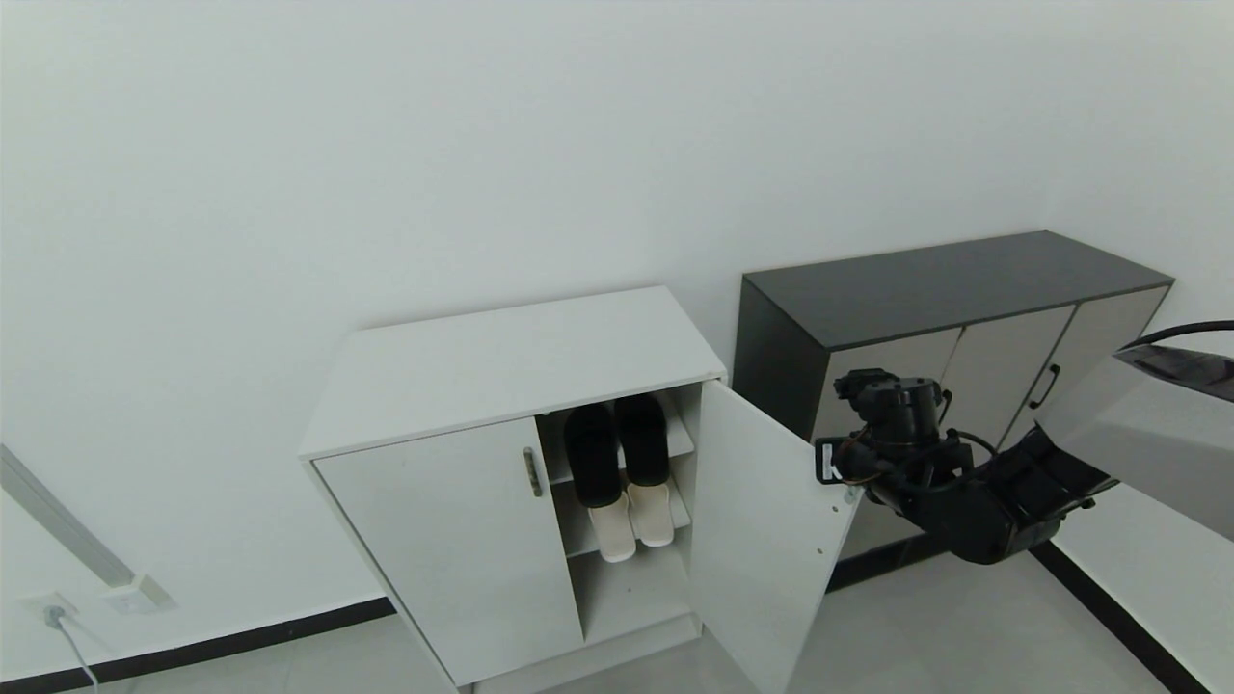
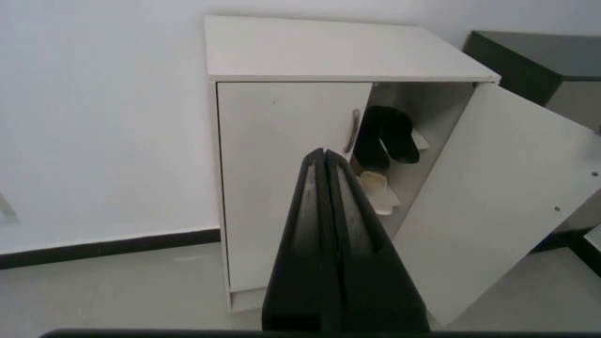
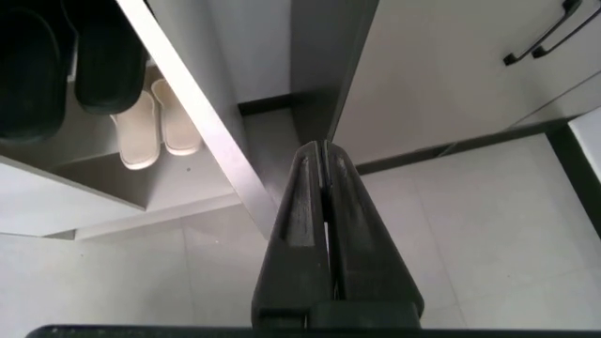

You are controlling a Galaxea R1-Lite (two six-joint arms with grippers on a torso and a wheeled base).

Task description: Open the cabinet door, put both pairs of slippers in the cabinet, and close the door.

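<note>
Left gripper (image 2: 325, 156): my jaws are pressed together with nothing between them; it hangs in the air in front of the white cabinet (image 1: 501, 366), well apart from it, facing the left-hand door (image 1: 453, 540), which is closed; that door's slim metal handle (image 1: 531, 471) sits upright near its inner edge.

Right gripper (image 3: 325, 146): my jaws are likewise together and empty; it is just beside the free edge of the right-hand door (image 1: 762, 520), on the outer side; whether it touches the door I cannot tell.

The right-hand door stands swung out wide, exposing the shelves of the right compartment. The black slippers (image 1: 617, 443) lie side by side on the upper shelf, their near ends projecting past the shelf's front edge; the cream slippers (image 1: 631, 520) lie side by side on the shelf directly below, also overhanging the front edge; from the head view the black pair partly covers the cream pair. The lowest space of the compartment sits beneath them.

A dark cabinet (image 1: 945, 280) with a black top and grey doors stands near the white cabinet, on its right, against the same wall (image 1: 482, 145); both stand on a pale floor (image 1: 964, 627) edged by a black skirting strip. A wall socket (image 1: 53, 609) with a cable plugged in is low on the wall, well to the left.
</note>
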